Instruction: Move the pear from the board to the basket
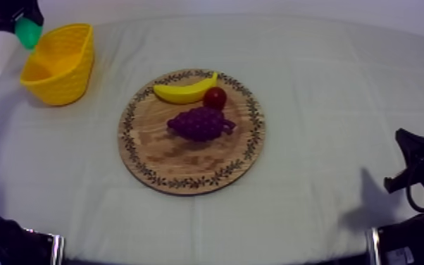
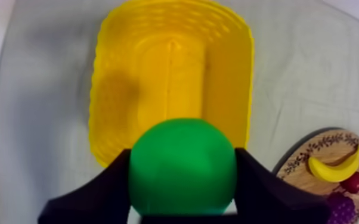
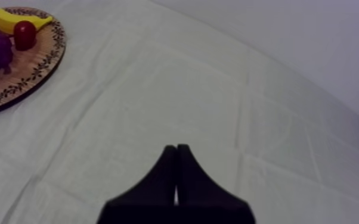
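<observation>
My left gripper (image 2: 183, 179) pinches the green pear (image 2: 180, 156), holding it right above the yellow basket (image 2: 229, 83). My right gripper (image 3: 176, 156) is pressed together over the cloth (image 3: 217, 89), well apart from the wooden board (image 3: 36, 65).

- A desk (image 1: 327, 91) under a grey-white cloth (image 1: 313, 190), creased in folds.
- A round wooden board (image 1: 179, 165) with a patterned rim lies near its middle.
- A yellow basket (image 1: 60, 67) stands toward its far left, apart from the board.
</observation>
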`<state>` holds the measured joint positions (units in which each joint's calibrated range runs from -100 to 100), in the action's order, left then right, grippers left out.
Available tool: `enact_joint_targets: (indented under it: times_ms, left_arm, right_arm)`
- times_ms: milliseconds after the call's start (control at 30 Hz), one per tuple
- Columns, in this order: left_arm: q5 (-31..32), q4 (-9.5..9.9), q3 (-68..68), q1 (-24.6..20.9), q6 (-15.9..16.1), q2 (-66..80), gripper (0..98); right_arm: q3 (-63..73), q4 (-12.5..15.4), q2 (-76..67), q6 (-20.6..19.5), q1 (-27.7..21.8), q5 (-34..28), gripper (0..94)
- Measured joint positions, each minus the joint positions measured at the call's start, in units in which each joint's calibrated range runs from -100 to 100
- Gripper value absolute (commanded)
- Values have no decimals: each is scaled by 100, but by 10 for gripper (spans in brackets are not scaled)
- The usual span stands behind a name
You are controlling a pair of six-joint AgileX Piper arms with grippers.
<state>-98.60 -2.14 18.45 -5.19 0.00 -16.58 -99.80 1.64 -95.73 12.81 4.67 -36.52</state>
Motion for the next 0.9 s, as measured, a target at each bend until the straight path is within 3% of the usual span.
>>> enact_joint_targets:
  times_ms: [433,900]
  left_arm:
    - [289,-14,132,57,0,-674,405]
    - [712,-150,387,31,0,-1561,399]
  right_arm:
    - [0,0,0,0,0,0,2]
    - [0,0,0,0,0,0,2]
